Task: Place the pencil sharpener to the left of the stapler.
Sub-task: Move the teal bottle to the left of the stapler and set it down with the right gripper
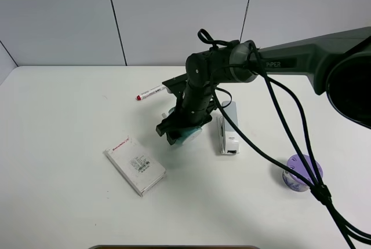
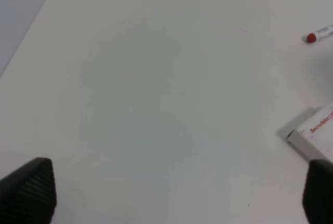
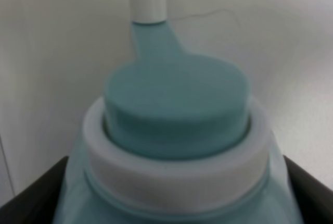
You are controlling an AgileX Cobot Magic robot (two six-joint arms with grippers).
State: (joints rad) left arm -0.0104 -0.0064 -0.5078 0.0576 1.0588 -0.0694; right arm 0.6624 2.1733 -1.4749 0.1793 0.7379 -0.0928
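Observation:
The teal pencil sharpener (image 1: 192, 135) sits between the fingers of my right gripper (image 1: 181, 131), just left of the light grey and white stapler (image 1: 227, 127), which lies lengthwise on the white table. In the right wrist view the sharpener (image 3: 174, 104) fills the frame: teal body, white ring, white cap on a teal stem. My right gripper (image 3: 171, 195) is shut on it, with dark fingers at both sides. Whether the sharpener touches the table I cannot tell. My left gripper (image 2: 173, 188) hangs open over bare table, its fingertips (image 2: 28, 187) far apart.
A white flat box with red print (image 1: 134, 165) lies front left, and its corner (image 2: 315, 135) shows in the left wrist view. A red-capped marker (image 1: 152, 93) lies behind the gripper. A purple round container (image 1: 301, 172) stands at the right, under the arm's cables.

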